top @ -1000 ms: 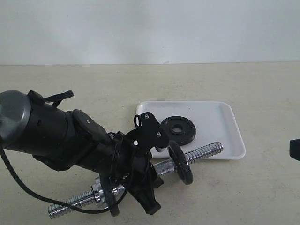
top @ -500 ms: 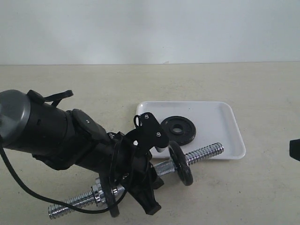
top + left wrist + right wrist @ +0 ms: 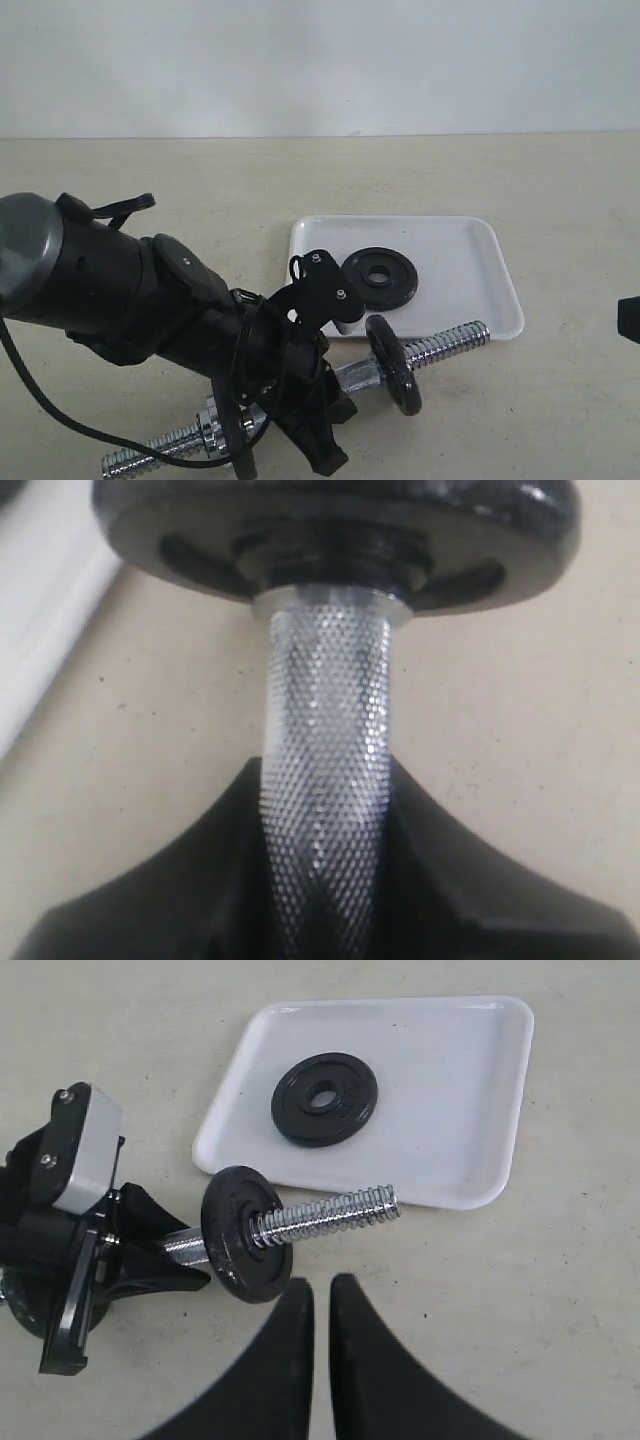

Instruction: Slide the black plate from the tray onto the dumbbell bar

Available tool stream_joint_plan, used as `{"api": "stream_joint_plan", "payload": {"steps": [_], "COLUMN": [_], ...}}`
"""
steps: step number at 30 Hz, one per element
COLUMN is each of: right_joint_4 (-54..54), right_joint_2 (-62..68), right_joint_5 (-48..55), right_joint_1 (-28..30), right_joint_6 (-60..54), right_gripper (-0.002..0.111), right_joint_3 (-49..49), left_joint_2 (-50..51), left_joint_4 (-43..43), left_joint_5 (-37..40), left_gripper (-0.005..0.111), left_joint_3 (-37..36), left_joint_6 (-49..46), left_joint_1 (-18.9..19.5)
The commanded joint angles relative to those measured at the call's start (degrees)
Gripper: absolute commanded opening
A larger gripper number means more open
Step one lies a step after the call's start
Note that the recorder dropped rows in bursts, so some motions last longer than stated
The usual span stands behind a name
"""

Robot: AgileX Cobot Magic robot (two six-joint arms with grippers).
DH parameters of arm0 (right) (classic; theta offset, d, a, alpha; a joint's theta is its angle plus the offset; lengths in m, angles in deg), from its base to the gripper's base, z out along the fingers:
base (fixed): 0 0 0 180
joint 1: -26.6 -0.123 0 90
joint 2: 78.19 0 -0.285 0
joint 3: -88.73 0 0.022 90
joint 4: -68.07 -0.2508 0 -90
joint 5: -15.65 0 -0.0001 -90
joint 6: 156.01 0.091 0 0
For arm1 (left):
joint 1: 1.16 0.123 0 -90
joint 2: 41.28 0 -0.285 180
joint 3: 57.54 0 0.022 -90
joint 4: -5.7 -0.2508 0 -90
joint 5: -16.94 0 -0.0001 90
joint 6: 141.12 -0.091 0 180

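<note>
The black plate (image 3: 378,277) lies flat on the white tray (image 3: 460,250), also seen in the right wrist view as the black plate (image 3: 325,1098) on the tray (image 3: 450,1110). My left gripper (image 3: 318,400) is shut on the knurled middle of the dumbbell bar (image 3: 445,345), held in front of the tray. In the left wrist view the bar (image 3: 325,730) runs between the jaws of the left gripper (image 3: 325,880). Another black disc (image 3: 392,365) sits on the bar beside the threaded end (image 3: 330,1212). My right gripper (image 3: 320,1295) is shut and empty, high over the table, well away from that disc (image 3: 245,1250).
A further dark disc (image 3: 240,440) sits on the bar toward its other threaded end (image 3: 150,455). The left arm's black body (image 3: 120,290) fills the front left. The beige tabletop (image 3: 560,400) lies bare at the right, with a dark part (image 3: 630,320) at the edge.
The left gripper has shifted the bar slightly toward the front and right; its threaded end and the mounted disc now sit lower in the exterior view. The plate on the tray has not moved.
</note>
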Motion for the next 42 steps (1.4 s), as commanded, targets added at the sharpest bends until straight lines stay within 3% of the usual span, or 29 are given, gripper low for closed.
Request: {"api": "stream_joint_plan", "payload": {"steps": [1,12,22,27,32,42], "right_joint_4": [-0.24,-0.24,-0.24,-0.24,-0.24,-0.24], "right_joint_2": [0.11,0.11,0.11,0.11,0.11,0.11], "right_joint_5": [-0.06,-0.06,-0.06,-0.06,0.03,-0.19], "right_joint_1": [-0.27,-0.27,-0.27,-0.27,-0.27,-0.27], "right_joint_6": [-0.38,-0.38,-0.38,-0.38,-0.38,-0.60], "right_gripper": [0.001,0.001,0.001,0.001,0.001,0.001], "right_joint_3": [0.27,0.27,0.27,0.27,0.27,0.27], "left_joint_2": [-4.99,-14.78,-15.81,-15.81,-15.81,-17.76], "left_joint_4": [0.51,-0.39,-0.69,-3.03,-3.03,-2.92], "left_joint_5": [1.05,0.97,0.89,-6.27,-7.20,-18.02], "left_gripper": [0.004,0.004,0.004,0.004,0.004,0.004], "left_joint_3": [0.37,0.37,0.27,-2.06,-4.12,-6.66], "left_joint_6": [0.65,0.65,2.48,2.48,2.49,4.88], "left_joint_1": [0.02,0.02,0.02,0.02,0.02,0.02]}}
